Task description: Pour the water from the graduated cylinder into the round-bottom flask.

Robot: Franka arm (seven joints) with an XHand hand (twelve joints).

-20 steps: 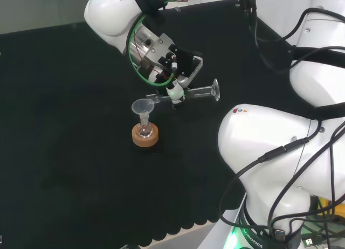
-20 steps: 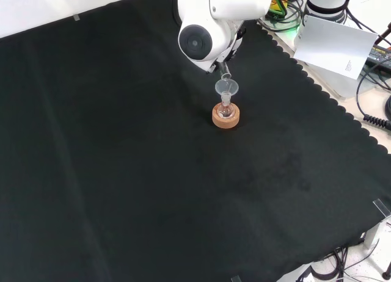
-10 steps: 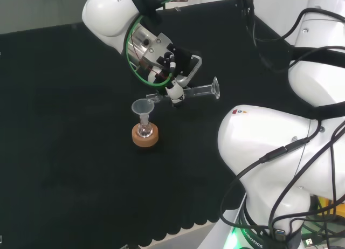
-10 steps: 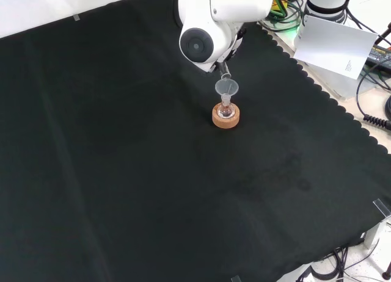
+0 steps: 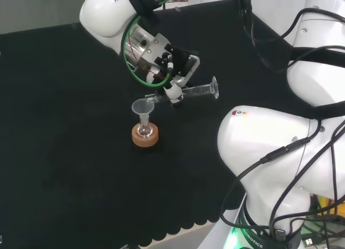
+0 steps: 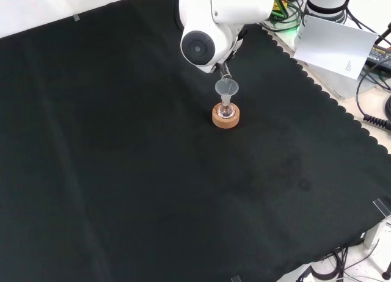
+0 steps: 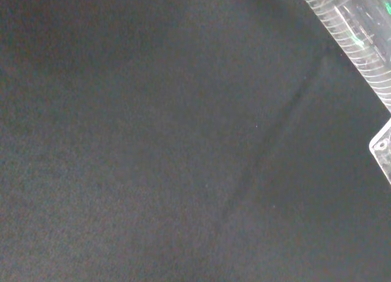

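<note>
My hand (image 5: 173,71) grips the graduated cylinder (image 5: 191,91) — tipped nearly level, its mouth over the funnel (image 5: 143,106) in the flask (image 5: 144,130).

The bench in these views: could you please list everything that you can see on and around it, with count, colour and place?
Graduated cylinder: one, clear, held nearly level above the cloth, its mouth end over the funnel.
Funnel: one, clear, sitting in the flask's neck.
Round-bottom flask: one, clear, upright in the ring near the cloth's middle.
Cork ring: one, tan, under the flask as its stand.
Black cloth: one, covering the bench, with a scalloped edge.
White sheet: one, beyond the cloth's edge at the front view's upper right.
Cables: several, black, at the front view's right edge.
Hand: one, black and white, curled round the cylinder.
Arm links: white, at the head view's right.
</note>
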